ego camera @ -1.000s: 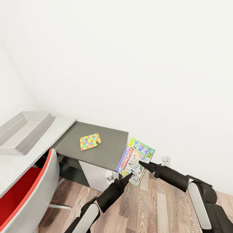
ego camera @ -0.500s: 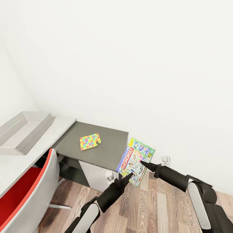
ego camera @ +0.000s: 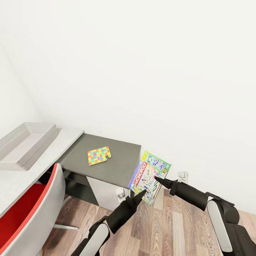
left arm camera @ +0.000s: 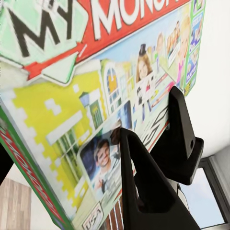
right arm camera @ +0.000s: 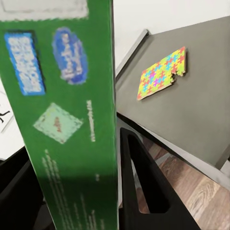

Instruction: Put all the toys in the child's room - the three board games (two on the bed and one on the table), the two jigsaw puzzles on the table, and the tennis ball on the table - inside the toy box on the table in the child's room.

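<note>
Holding a Monopoly board game box point(ego camera: 149, 177) off the floor between both arms, just past the right end of the dark grey-topped cabinet point(ego camera: 121, 167). Left gripper point(ego camera: 143, 192) sits at the box's lower edge; in my left wrist view the box face point(left arm camera: 96, 96) lies right against the black fingers point(left arm camera: 143, 182), but I can't tell how far the jaws are spread or whether they pinch it. Right gripper point(ego camera: 156, 179) is on the box's right side; right wrist view shows the green box edge point(right arm camera: 67, 120) between its two fingers point(right arm camera: 143, 187), so jaws are clamped on the box. Box is tilted, printed face toward me. Jigsaw puzzle point(ego camera: 100, 155) lies flat on the cabinet top, well apart from the box. Toy box point(ego camera: 26, 144) sits on the white table point(ego camera: 67, 137) at far left. Red-and-grey chair point(ego camera: 32, 209) is pulled up below it. Wood floor point(ego camera: 170, 227) underneath.
</note>
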`<state>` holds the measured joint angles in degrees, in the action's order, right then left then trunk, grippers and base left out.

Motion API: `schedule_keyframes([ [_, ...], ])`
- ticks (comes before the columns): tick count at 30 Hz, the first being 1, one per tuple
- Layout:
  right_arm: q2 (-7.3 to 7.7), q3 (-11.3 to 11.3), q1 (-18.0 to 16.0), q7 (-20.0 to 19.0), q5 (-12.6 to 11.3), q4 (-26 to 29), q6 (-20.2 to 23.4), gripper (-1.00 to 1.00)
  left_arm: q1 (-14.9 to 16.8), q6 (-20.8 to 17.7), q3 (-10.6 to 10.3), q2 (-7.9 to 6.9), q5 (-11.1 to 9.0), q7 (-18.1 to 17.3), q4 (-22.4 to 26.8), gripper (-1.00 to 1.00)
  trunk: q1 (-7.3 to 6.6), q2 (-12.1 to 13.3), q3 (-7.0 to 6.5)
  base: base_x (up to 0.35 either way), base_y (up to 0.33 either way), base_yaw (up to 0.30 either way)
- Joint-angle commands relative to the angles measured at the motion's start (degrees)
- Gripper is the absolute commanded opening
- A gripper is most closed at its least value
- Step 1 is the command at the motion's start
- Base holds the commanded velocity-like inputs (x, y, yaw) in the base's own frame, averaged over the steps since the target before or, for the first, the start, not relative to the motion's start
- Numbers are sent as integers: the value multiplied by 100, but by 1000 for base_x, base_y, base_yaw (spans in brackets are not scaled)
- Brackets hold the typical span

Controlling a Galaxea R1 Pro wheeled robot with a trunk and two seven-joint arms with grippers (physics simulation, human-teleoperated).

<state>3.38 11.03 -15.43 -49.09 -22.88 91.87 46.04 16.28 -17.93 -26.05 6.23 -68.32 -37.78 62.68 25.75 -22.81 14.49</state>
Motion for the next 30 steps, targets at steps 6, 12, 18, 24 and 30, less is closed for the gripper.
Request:
schedule_keyframes([
  [6,3,-37,-4,-39,-190,7,168,-100,6,-17,12,1,-50,96,-10,-100,3,-11,10,0,0,0],
  [12,4,-35,-4,-39,-190,7,168,-100,6,-17,12,0,-50,96,-10,-100,3,-11,10,0,0,0],
  [18,5,-37,1,-39,-190,8,166,-100,6,-17,12,-5,-50,99,-10,-100,3,-11,10,0,0,0],
  [24,5,-36,0,-39,-190,7,166,-100,6,-17,14,-19,-50,105,-10,-100,3,-11,10,0,0,0],
  [30,16,-32,-2,-39,-190,13,167,-100,6,-17,19,-27,-50,111,-10,100,3,-11,10,0,0,0],
])
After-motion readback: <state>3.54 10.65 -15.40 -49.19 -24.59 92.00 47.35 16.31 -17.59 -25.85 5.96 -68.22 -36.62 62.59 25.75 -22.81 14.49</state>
